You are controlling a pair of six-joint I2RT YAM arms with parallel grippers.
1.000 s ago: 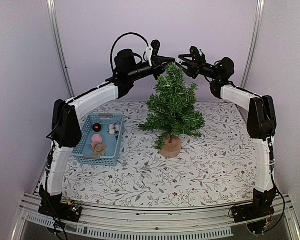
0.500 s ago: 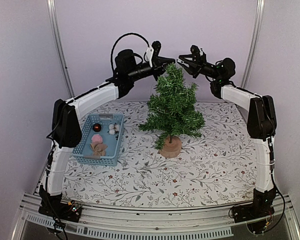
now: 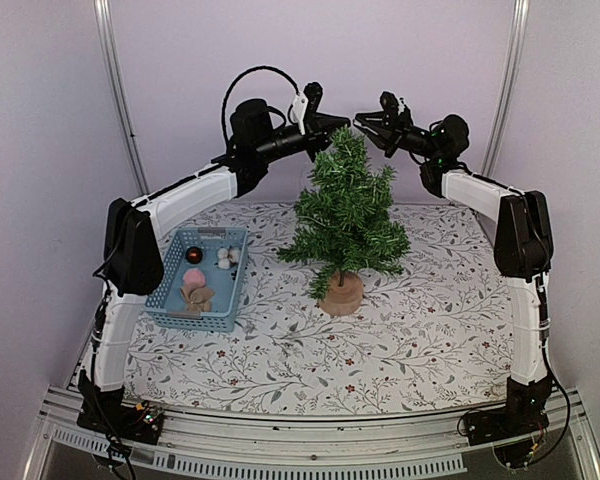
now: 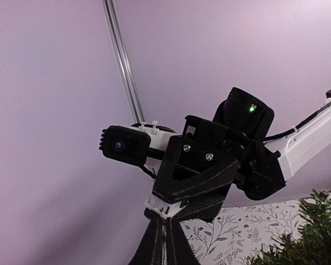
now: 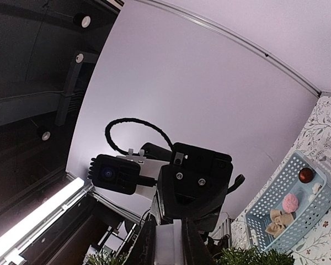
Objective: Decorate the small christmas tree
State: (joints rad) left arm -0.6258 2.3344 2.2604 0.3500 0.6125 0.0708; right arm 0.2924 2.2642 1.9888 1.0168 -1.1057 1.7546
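Your basket (image 3: 177, 241) is holding a dark ball (image 3: 193, 255), pink pompom (image 3: 194, 273), white puffs (image 3: 225, 260) and tan bow (image 3: 195, 296). Left pincer (image 3: 340, 122) is just starting to open; right pincer (image 3: 365, 119), you cannot tell.

I have both arms raised high and bent inward, their tools almost tip to tip, facing each other. My left arm (image 3: 190, 190) slants up to the right, and the left tool (image 3: 340, 123) has its jaws just starting to open. My right arm (image 3: 480, 190) mirrors it. On the right tool (image 3: 363, 118) the jaws stand narrow, but I cannot tell whether they meet.
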